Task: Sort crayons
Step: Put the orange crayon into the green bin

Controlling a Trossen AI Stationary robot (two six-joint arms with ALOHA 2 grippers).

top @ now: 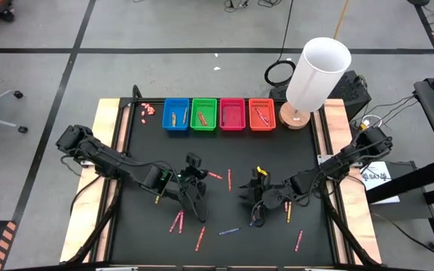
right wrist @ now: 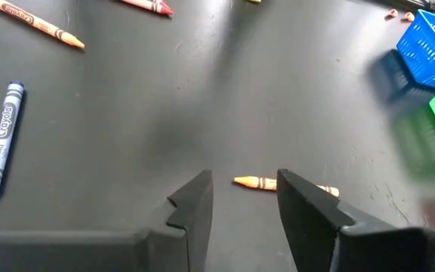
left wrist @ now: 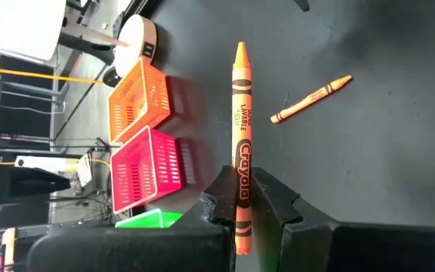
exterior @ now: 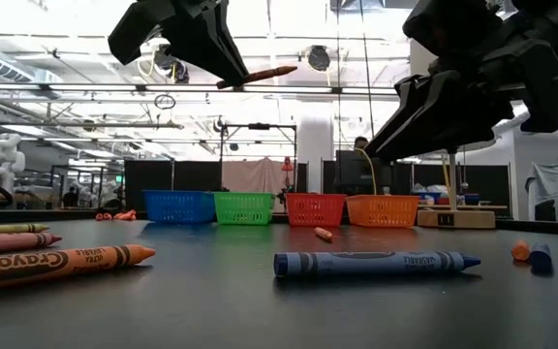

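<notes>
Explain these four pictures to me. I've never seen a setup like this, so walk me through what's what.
Two robot arms work at a black table, sorting crayons into four small baskets at the far edge. One picture looks straight down, one looks level across the tabletop, and two come from cameras on the arms' wrists. The left tool is shut on an orange crayon, lifted off the table. The right tool is open, hovering over a short orange crayon. More crayons lie loose, including a blue crayon.

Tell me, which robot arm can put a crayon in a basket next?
Probably the left. Its gripper already holds an orange crayon above the table, while the right gripper is open and holding nothing.
</notes>
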